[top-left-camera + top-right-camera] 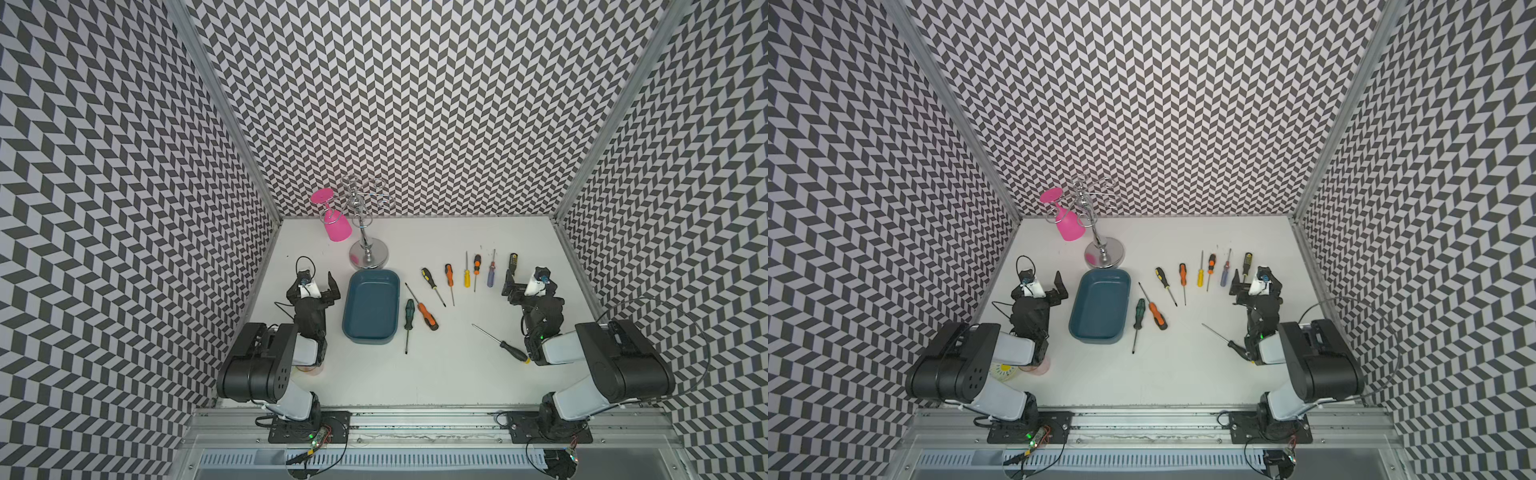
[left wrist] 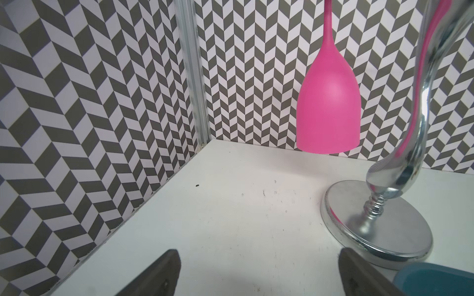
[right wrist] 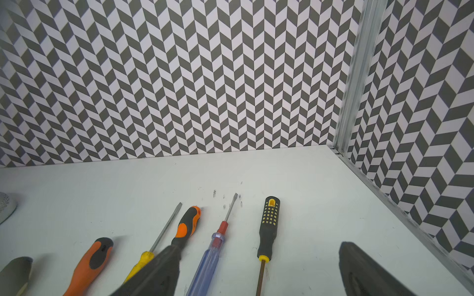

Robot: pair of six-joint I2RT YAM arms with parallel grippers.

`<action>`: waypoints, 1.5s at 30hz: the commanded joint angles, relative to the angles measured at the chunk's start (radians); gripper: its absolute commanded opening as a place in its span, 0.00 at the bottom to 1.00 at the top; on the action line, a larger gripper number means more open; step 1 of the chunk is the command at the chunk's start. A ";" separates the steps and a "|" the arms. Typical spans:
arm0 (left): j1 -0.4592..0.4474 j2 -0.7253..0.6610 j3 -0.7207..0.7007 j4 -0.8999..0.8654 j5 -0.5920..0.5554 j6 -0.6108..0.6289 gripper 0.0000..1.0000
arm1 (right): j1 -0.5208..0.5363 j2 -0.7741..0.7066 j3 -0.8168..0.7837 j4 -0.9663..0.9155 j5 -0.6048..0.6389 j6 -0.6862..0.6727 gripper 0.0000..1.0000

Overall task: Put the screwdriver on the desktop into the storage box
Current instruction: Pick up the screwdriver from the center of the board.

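Counter (image 1: 457,374): white, lightly speckled, enclosed by chevron-patterned walls.
Storage box (image 1: 371,307): teal, empty, on the counter just right of the left hand, touching or nearly touching the chrome stand (image 1: 368,253).
Screwdrivers (image 1: 426,316): nine, all lying on the counter, fanned between box and right hand.
Nearest tool: black-and-yellow studded screwdriver (image 3: 268,225), on the counter just ahead of the right hand, untouched.
Left hand (image 2: 257,256): wide, holding nothing.
Right hand (image 3: 257,247): wide, holding nothing.

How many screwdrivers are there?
9, all on the desktop: green and big orange by the box; fanned behind: yellow-black, orange, yellow, orange-black, blue, dotted black; one black near the right arm. More may be hidden.
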 commanded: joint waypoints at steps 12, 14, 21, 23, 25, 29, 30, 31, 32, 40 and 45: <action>-0.002 -0.004 0.009 0.012 -0.001 0.004 0.99 | -0.002 -0.005 0.010 0.026 -0.004 -0.002 0.99; -0.002 -0.004 0.009 0.011 0.002 0.003 1.00 | -0.001 -0.005 0.011 0.026 -0.005 -0.002 0.99; 0.001 -0.007 0.006 0.013 0.004 0.001 0.99 | -0.002 -0.005 0.011 0.026 -0.005 -0.001 0.99; 0.002 -0.009 0.004 0.016 0.005 -0.001 0.99 | -0.002 -0.005 0.011 0.025 -0.005 -0.001 1.00; 0.003 -0.008 0.005 0.015 0.005 -0.001 0.99 | -0.003 -0.004 0.011 0.026 -0.004 -0.001 0.99; 0.002 -0.011 0.000 0.024 0.005 0.000 1.00 | -0.002 -0.007 0.006 0.061 0.002 -0.005 0.99; -0.002 -0.021 0.009 0.008 -0.018 -0.001 1.00 | 0.000 -0.036 0.011 0.026 0.001 -0.006 0.99; -0.002 -0.039 0.018 -0.036 -0.005 -0.005 0.99 | 0.000 -0.069 0.016 -0.014 0.002 -0.008 0.99; -0.005 -0.042 0.017 -0.032 0.010 0.013 1.00 | 0.000 -0.111 0.024 -0.064 -0.008 -0.016 0.99; -0.053 -0.176 0.222 -0.429 -0.213 -0.058 1.00 | 0.000 -0.344 0.197 -0.493 -0.117 0.127 1.00; -0.050 -0.295 0.365 -0.734 -0.198 -0.350 1.00 | -0.002 -0.413 0.295 -0.643 -0.192 0.296 0.99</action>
